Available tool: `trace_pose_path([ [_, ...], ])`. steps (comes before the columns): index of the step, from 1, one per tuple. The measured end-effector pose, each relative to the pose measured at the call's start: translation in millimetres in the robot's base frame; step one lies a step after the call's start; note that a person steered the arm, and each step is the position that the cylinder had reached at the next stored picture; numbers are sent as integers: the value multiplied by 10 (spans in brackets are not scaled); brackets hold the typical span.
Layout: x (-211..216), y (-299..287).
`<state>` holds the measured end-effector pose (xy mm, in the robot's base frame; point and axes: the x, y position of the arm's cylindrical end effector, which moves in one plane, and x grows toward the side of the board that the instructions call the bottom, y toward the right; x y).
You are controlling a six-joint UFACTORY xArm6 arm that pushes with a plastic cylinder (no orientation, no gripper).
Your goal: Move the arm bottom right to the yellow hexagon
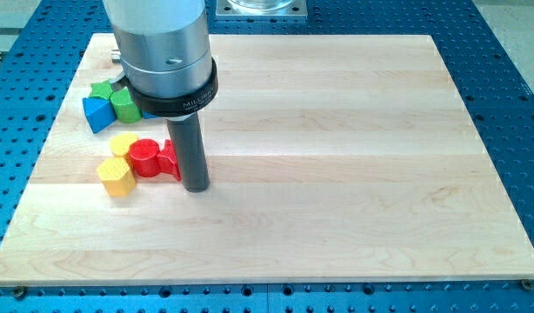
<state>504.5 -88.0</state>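
My tip (195, 187), bare and holding nothing, apparently touches the red block (169, 160), well right of the yellow hexagon (116, 177).

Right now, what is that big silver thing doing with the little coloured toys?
That silver thing is a robot arm. It has no hand, only a dark rod. My tip, the rod's bottom end, is keeping still, down by the wooden board; nothing is held. There is one picture, looking down at the board from in front. At the view's left lie two yellow blocks, two red ones, two green ones and two blue ones. My tip stands just right of the red blocks.
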Motion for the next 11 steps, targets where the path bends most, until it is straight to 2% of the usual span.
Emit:
trace_pose_path([
  [3,241,81],
  [9,350,80],
  [11,651,38],
])
